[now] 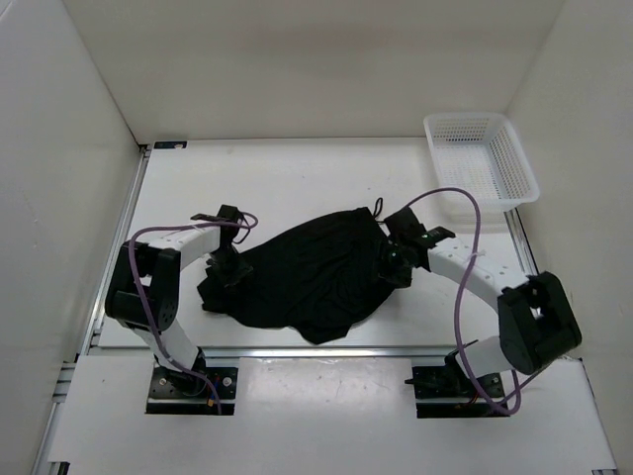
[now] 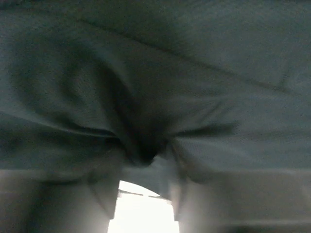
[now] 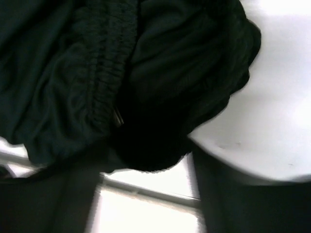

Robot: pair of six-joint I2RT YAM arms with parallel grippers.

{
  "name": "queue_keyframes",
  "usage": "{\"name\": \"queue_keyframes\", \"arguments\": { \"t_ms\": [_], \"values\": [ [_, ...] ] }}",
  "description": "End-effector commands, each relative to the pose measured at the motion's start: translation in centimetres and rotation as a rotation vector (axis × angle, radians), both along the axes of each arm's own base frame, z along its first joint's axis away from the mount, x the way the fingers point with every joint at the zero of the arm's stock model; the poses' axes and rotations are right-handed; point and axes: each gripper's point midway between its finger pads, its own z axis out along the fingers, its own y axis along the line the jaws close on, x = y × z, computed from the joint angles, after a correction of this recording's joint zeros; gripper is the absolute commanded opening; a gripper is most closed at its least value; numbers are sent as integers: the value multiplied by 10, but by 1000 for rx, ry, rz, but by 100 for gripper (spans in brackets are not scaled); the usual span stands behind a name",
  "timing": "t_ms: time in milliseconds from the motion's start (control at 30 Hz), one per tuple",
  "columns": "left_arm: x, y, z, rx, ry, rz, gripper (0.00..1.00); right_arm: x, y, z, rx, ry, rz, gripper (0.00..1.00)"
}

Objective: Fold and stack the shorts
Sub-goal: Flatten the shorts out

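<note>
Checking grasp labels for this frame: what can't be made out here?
- Top view: left pincer and right pincer tips, small, black against the shorts.
- Left wrist view: which part of the shorts; blurred fabric fills the frame.
- Right wrist view: whether the right pincer is shut; bunched fabric hides its tips.

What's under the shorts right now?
Only white table shows around the shorts. The right wrist view shows bare table beside their bunched edge; everything under the middle is covered by fabric.
</note>
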Motion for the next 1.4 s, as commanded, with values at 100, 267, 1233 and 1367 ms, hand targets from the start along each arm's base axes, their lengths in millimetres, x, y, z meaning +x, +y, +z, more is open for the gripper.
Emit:
{"name": "queue_keyframes", "arguments": {
  "t_ms": [100,267,1233,1367],
  "values": [
    [31,-11,2,-9,-89,-34,10,38,28,22,28,-96,20,3],
    [42,7,75,53,-258,-8,10,38,29,87,5,-245,88,0],
    [227,19,265,141,-645,-157,100,151,-28,133,16,-330,-134,81],
    [160,24,211,153,-516,-171,100,119,-34,110,-13,-315,-134,75]
  ]
}}
